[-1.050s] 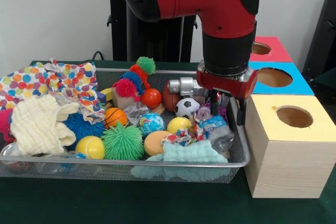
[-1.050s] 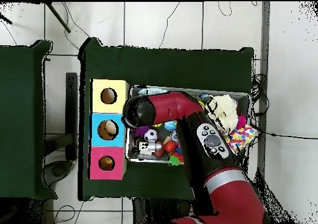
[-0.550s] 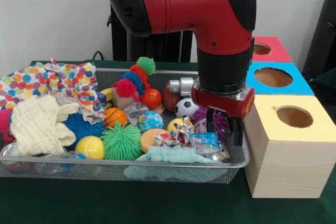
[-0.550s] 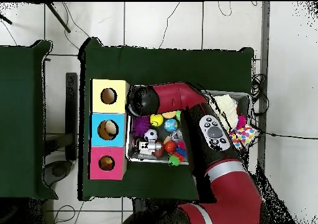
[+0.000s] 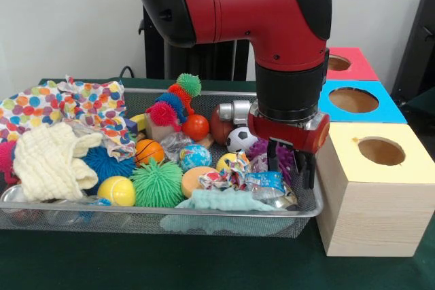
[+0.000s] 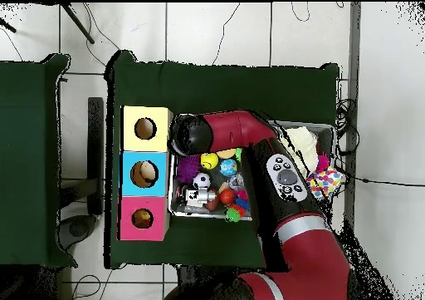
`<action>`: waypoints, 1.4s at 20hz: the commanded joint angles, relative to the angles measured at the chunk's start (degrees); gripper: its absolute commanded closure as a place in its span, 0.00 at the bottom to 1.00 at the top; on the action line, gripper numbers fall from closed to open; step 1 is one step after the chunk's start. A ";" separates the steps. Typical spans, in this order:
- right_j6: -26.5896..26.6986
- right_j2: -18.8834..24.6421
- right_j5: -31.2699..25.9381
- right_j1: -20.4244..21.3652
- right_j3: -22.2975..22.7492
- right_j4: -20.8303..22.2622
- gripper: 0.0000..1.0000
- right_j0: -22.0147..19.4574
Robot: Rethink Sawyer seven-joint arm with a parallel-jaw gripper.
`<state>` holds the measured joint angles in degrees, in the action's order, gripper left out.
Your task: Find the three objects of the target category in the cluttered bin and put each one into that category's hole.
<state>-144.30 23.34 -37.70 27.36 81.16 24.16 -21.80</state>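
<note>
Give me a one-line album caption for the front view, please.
Red robot arm lowers its gripper into a wire tray of toys, beside three boxes with holes.

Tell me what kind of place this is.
Probably a robotics lab: a green-clothed table on tiled floor, a wire-mesh bin of toys, and wooden boxes with coloured holed tops.

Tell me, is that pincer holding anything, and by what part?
Cannot be told: the pincer hangs low among purple toy and wrappers, its fingers apart.
</note>
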 commanded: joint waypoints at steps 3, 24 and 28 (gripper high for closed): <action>6.62 -1.52 6.95 -3.66 -1.03 7.15 0.00 -0.01; -1.18 -8.57 10.58 -12.69 -1.80 5.84 0.00 2.48; 8.31 -3.68 7.54 -6.61 1.66 4.77 0.00 -3.61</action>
<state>-144.30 18.54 -31.12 22.38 78.94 27.50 -19.29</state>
